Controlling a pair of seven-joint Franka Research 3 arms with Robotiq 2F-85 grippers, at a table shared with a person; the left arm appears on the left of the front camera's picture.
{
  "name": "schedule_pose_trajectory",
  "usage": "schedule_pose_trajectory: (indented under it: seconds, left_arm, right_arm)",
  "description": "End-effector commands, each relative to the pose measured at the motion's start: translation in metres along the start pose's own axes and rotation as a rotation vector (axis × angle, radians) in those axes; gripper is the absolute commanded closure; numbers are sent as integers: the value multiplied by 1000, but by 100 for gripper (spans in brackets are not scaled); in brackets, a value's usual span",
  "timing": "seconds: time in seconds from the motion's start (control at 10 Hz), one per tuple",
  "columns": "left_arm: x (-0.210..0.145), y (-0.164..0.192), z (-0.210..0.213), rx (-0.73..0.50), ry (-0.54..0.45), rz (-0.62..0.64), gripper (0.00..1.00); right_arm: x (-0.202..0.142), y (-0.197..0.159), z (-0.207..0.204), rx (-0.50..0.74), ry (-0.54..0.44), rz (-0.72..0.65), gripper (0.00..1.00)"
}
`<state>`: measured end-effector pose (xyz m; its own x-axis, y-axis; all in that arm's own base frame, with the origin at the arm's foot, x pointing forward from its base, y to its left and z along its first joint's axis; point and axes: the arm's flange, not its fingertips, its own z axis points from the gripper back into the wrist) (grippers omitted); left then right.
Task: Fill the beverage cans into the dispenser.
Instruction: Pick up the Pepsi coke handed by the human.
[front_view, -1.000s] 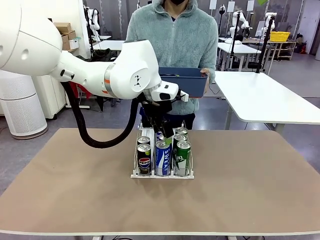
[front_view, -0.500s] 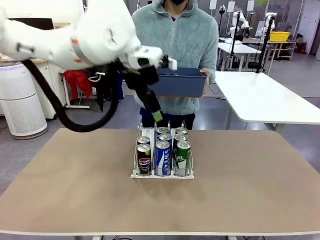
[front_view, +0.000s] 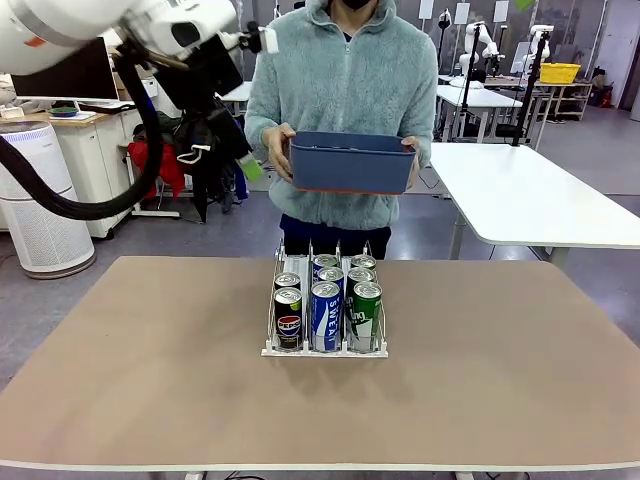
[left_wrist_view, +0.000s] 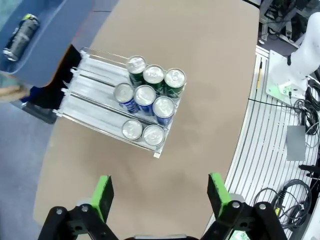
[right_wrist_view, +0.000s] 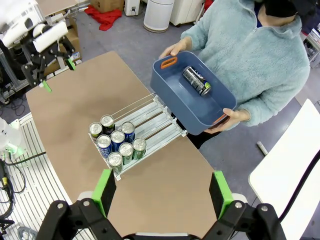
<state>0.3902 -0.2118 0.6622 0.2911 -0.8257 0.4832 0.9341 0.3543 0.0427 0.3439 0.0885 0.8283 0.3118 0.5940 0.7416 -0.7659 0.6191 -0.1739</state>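
Note:
The dispenser (front_view: 325, 352) stands mid-table with several beverage cans (front_view: 326, 314) packed at the front of its three lanes: black Pepsi, blue-white and green ones. From above, the cans (left_wrist_view: 145, 95) crowd one end of the dispenser (left_wrist_view: 90, 95); the rest of each lane is bare. My left gripper (front_view: 243, 160) hangs open and empty, high up at the left, also seen from afar (right_wrist_view: 47, 65). The person holds a dark blue bin (front_view: 350, 162) with one black can (right_wrist_view: 196, 80) lying in it. My right gripper (right_wrist_view: 162, 192) is open and empty, high up, off to the side of the dispenser (right_wrist_view: 155, 117).
The brown table (front_view: 150, 400) has free room on both sides of the rack. The person stands at the far edge, both hands on the bin (left_wrist_view: 55, 35). A white table (front_view: 530, 200) stands behind at the right, a white air purifier (front_view: 40, 220) at the left.
My left arm has risen from just above the dispenser's back lanes and swung up to the left, uncovering the bin in the person's hands. Cans and dispenser have not moved.

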Motion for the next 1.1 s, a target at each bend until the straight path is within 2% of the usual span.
schedule_pose_trajectory:
  seconds: [0.0, 0.3, 0.5, 1.0]
  left_arm:
    - [-11, -1, 6, 77, -2, 5, 0]
    - [-15, -4, 29, 157, 14, 29, 0]
    - [-10, 1, 33, 116, 1, 3, 0]
    - [-10, 1, 33, 116, 1, 3, 0]
  right_arm:
    - [0, 0, 0, -2, -2, 0, 0]
    - [0, 0, 0, -2, -2, 0, 0]
    - [0, 0, 0, -2, -2, 0, 0]
    - [0, 0, 0, -2, -2, 0, 0]
